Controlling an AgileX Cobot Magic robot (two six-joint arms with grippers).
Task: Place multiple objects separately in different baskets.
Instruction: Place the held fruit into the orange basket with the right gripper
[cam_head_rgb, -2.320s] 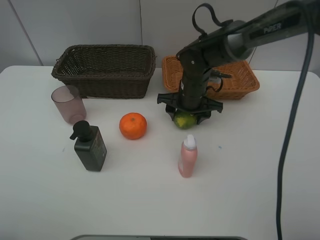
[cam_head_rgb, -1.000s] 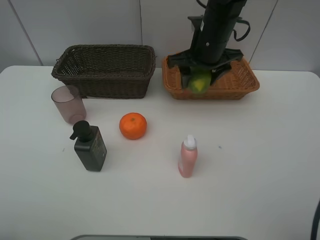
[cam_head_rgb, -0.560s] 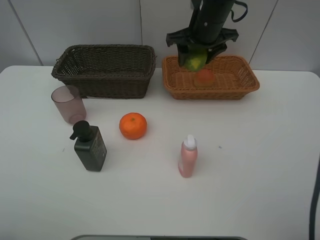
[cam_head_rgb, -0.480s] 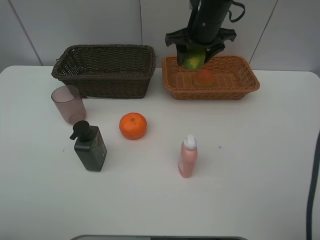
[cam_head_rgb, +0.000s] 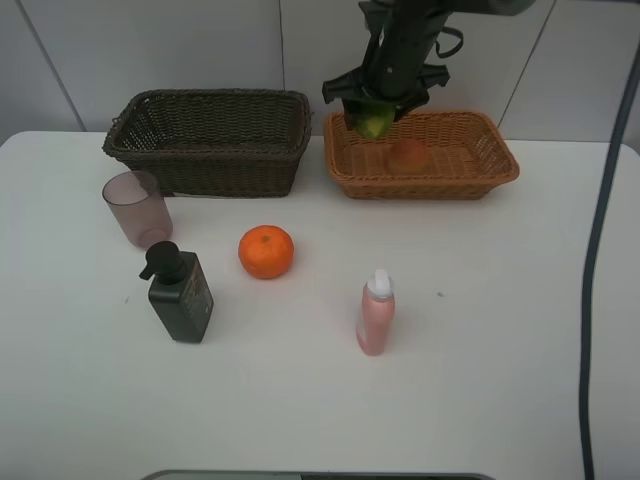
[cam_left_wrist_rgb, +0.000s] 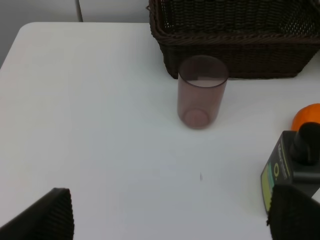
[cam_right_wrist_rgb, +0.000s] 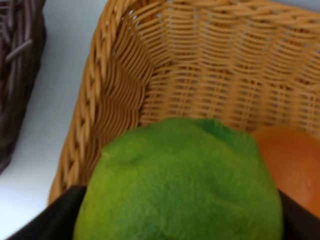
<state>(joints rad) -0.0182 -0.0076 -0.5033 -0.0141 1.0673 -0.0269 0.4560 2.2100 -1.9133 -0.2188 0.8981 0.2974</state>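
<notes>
I see the red-orange fruit (cam_head_rgb: 408, 153) taking the middle of the tan basket (cam_head_rgb: 440, 186); the floor on either side of it is free. On the table (cam_head_rgb: 500, 350), everything right of the pink bottle (cam_head_rgb: 376, 313) lies open.

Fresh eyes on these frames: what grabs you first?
The right gripper, high at the back, is clamped on the green-yellow fruit above the left end of the light orange-tan basket, where a red-orange fruit lies. Next comes the bright orange on the white table, with the mauve cup, black pump bottle and pink bottle standing around it.
</notes>
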